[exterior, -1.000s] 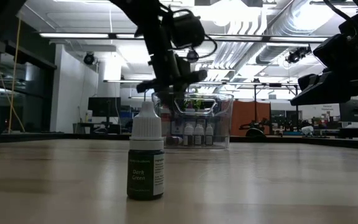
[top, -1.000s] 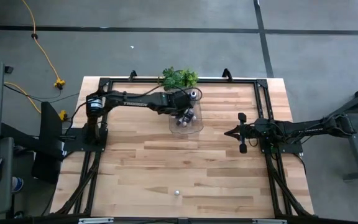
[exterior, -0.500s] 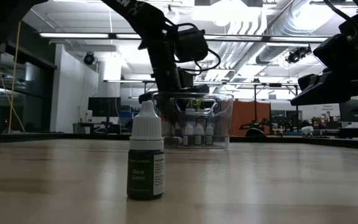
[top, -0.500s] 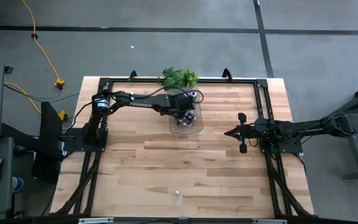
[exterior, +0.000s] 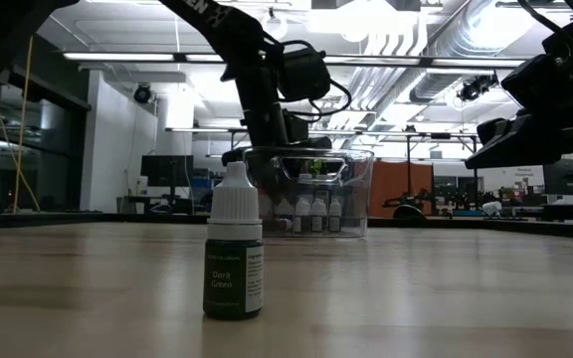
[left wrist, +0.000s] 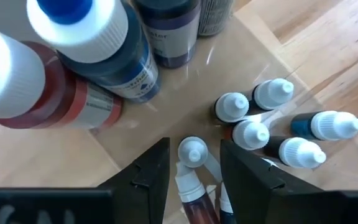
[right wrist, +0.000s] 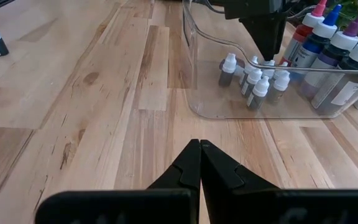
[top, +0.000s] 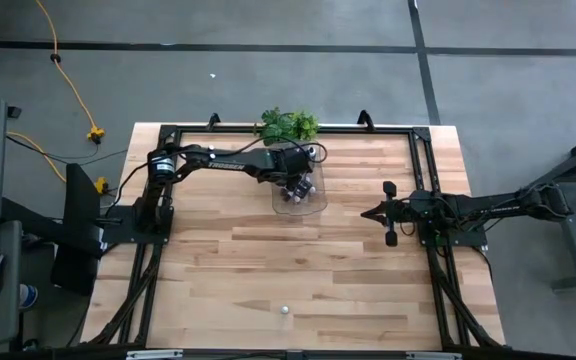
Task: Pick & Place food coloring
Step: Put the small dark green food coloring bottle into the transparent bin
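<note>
One second has brought the left gripper (left wrist: 190, 171) down from above the tray (right wrist: 204, 93) into it; over the last half second it has barely moved. In the left wrist view its fingers (left wrist: 148, 174) stand apart on either side of a small white-capped bottle (left wrist: 191, 168), not visibly pressing it, so I read this as the moment just before a grasp rather than a hold. Whether the pads already touch the bottle I cannot tell from these views.

Most of the food coloring sits in that tray at the far middle of the table (top: 298, 270), just near of the plant (top: 288, 125). The small bottles (left wrist: 260, 124) cluster beside the gripper, and the bigger ones (right wrist: 328, 46) stand along the tray's far side. One dark-green bottle (exterior: 235, 254) stands alone on the near part of the table, well apart from the tray.

That the descent has stopped suggests the arm has reached pick height; the next step is probably to close on the bottle and lift it straight up, clear of its close neighbours, which could be knocked over.

Right gripper (right wrist: 199, 158) waits at the table's right side, its fingers closed together and holding nothing.
</note>
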Available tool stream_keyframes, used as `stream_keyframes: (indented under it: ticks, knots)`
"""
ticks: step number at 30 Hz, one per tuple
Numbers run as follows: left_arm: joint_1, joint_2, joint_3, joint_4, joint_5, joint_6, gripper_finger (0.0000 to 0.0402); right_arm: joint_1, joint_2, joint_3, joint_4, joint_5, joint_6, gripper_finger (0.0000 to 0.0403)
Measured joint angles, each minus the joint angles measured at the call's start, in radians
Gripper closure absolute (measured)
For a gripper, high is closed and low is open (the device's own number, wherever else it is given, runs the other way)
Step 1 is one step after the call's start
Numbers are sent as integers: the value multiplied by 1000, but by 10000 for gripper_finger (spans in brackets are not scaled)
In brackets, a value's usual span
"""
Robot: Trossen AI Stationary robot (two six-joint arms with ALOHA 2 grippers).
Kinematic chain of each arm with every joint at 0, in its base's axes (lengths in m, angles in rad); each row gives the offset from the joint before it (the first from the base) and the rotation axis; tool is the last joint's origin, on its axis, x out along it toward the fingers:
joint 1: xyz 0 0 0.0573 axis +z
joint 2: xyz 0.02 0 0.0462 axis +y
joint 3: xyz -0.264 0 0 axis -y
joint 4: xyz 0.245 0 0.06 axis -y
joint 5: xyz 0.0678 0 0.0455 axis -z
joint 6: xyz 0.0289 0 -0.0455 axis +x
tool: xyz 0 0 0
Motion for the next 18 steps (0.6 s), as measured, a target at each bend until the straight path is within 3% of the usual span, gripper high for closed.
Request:
stream_keyframes:
  ticks: [11,18]
  knots:
    - [-1,-100,0,0,6,115,266,0,0,0,0,0,0,402]
    - [-65,-254,2,17,35,358,266,0,0,0,0,0,0,402]
